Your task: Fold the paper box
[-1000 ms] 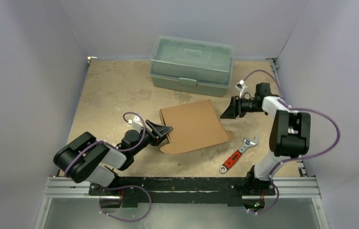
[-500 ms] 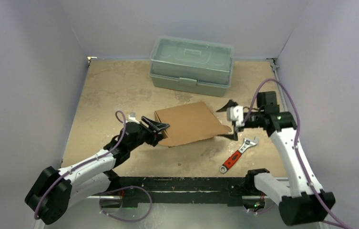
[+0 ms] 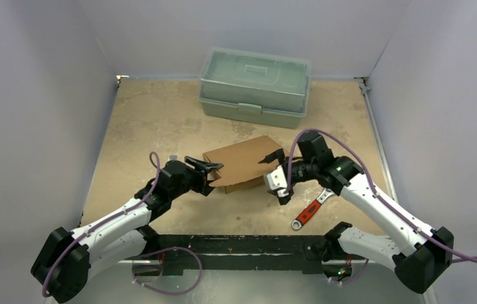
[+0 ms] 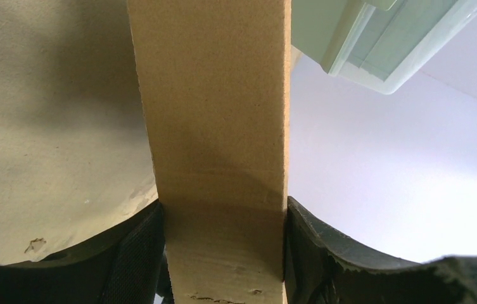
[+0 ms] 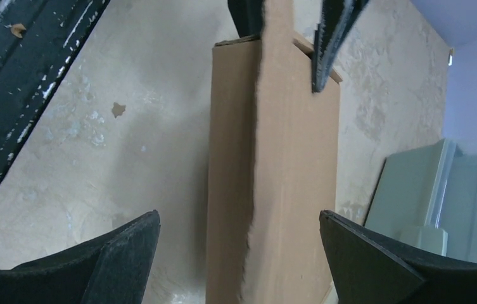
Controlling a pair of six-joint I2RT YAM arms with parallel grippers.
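- Camera above: the plain brown corrugated-cardboard paper box (image 3: 242, 163) sits mid-table between both arms, long axis left to right. The left gripper (image 3: 209, 172) clamps its left end; the right gripper (image 3: 275, 171) gapes at its right end.
- Left wrist: the box runs straight ahead, pinched between both fingers (image 4: 140, 253).
- Right wrist: the box stretches straight ahead between spread fingers (image 5: 121, 253), ungrasped.
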